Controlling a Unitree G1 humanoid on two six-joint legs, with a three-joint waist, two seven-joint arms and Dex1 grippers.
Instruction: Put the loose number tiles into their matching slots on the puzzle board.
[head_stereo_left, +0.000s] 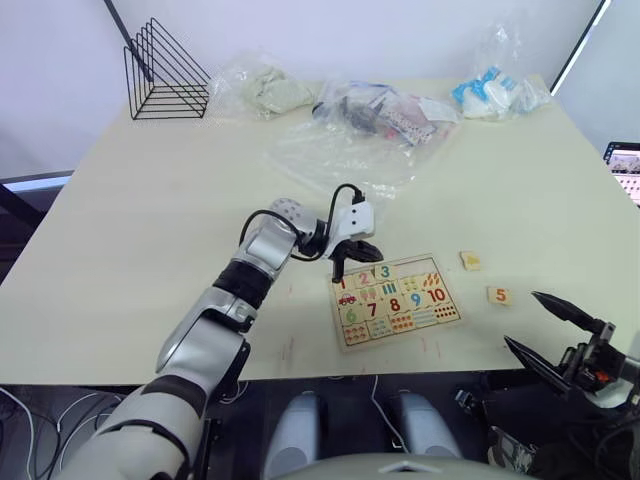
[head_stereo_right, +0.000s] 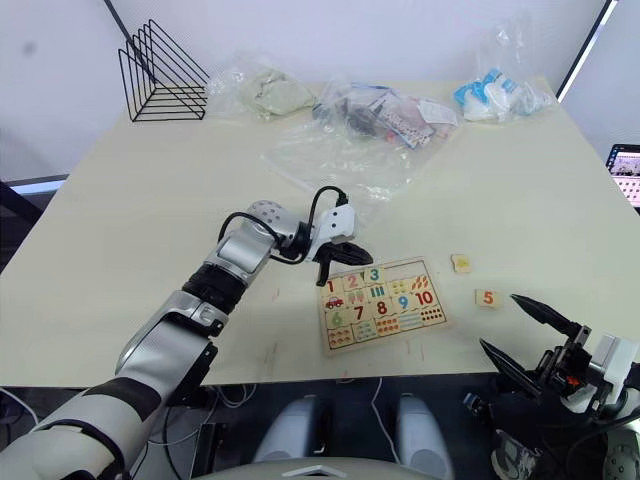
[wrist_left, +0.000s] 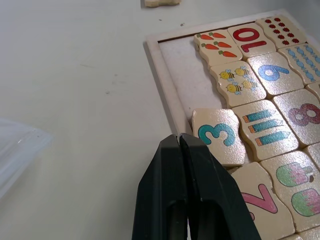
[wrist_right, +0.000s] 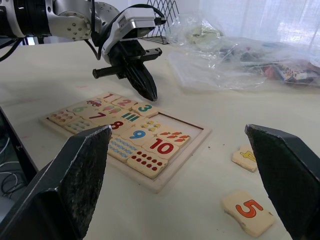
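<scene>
Hovering over board far-left edge, left gripper fingers pressed together, empty. Right gripper spread, idle near worktop edge. Tile 5 and yellow tile loose right of board. Judged light, stiff, thin; pinch opposite edges.

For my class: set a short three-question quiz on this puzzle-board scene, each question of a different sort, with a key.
1. True or false: the left gripper, fingers shut, is over the puzzle board.
2. Which digit is on the tile lying loose on the table nearest the right gripper? A) 5 B) 8 C) 10
3. Fill in: the right gripper's fingers are ____.

Key: 1 true; 2 A; 3 open
</scene>
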